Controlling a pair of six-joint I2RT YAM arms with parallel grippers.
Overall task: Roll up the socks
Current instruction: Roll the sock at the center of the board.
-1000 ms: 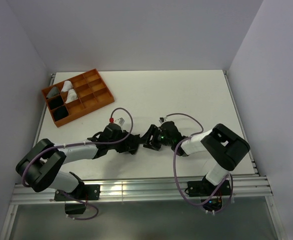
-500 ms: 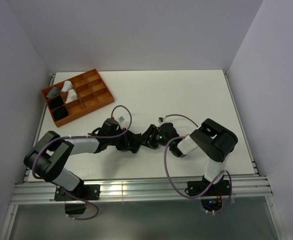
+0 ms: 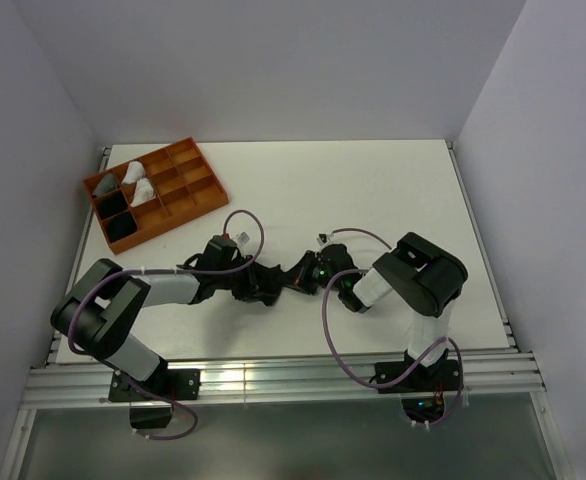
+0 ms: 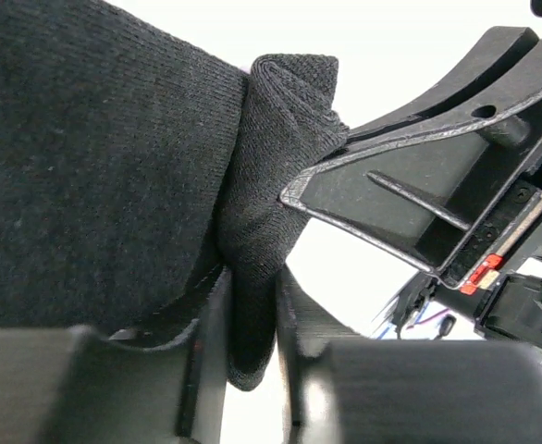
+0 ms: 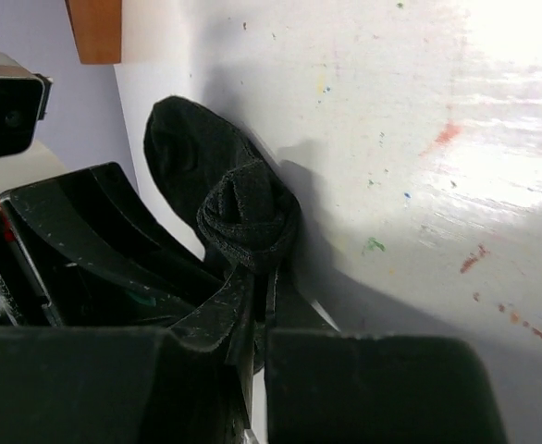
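step: rolling black sock [image 5: 243, 217] | where: near-centre of table [image 3: 373, 190], between the 2 arms | left gripper [image 4: 252, 305]: pinching a sock fold | right gripper [image 5: 260, 289]: pressed together on the rolled end | tip: anchor left, twist right, fabric taut

Count it up — two grippers, left gripper [image 3: 270, 290] and right gripper [image 3: 298, 279], one black sock [image 5: 243, 217], one orange tray [image 3: 188, 195] — and in it two white sock rolls [image 3: 133, 172], one grey roll [image 3: 105, 183], two black rolls [image 3: 121, 230].

Black sock [image 4: 95, 166] pinched in left gripper [image 4: 251, 287] jaws, right gripper [image 4: 322, 171] touching
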